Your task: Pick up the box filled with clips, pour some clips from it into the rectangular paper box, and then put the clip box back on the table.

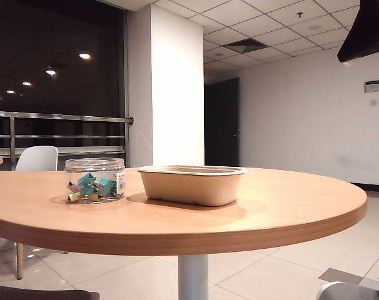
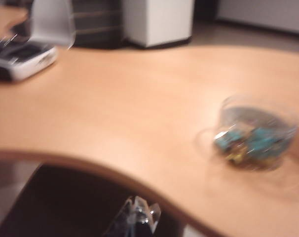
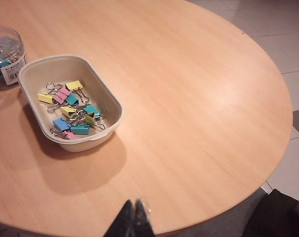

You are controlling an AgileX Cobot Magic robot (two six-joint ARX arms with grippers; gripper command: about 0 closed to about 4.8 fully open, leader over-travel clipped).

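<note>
The box filled with clips (image 1: pixel 94 180), a clear round jar with a white label, stands upright on the table (image 1: pixel 271 206), left of the rectangular paper box (image 1: pixel 189 187). Teal and yellow clips (image 1: pixel 92 187) lie inside the jar. In the right wrist view the paper box (image 3: pixel 90 143) holds several coloured clips (image 3: pixel 73 111), with the jar (image 3: pixel 6 57) beside it. My right gripper (image 3: pixel 134 207) is shut and empty above the table's edge, well away from both. The left wrist view is blurred. My left gripper (image 2: pixel 139 207) is shut, off the table's rim, apart from the jar (image 2: pixel 255 136).
A white chair (image 1: pixel 37 159) stands behind the table by a railed window. A grey device (image 2: pixel 21 57) lies on the table. A dark shape (image 1: pixel 364 28) hangs in the exterior view's upper right corner. A dark bag (image 3: pixel 278 212) sits on the floor.
</note>
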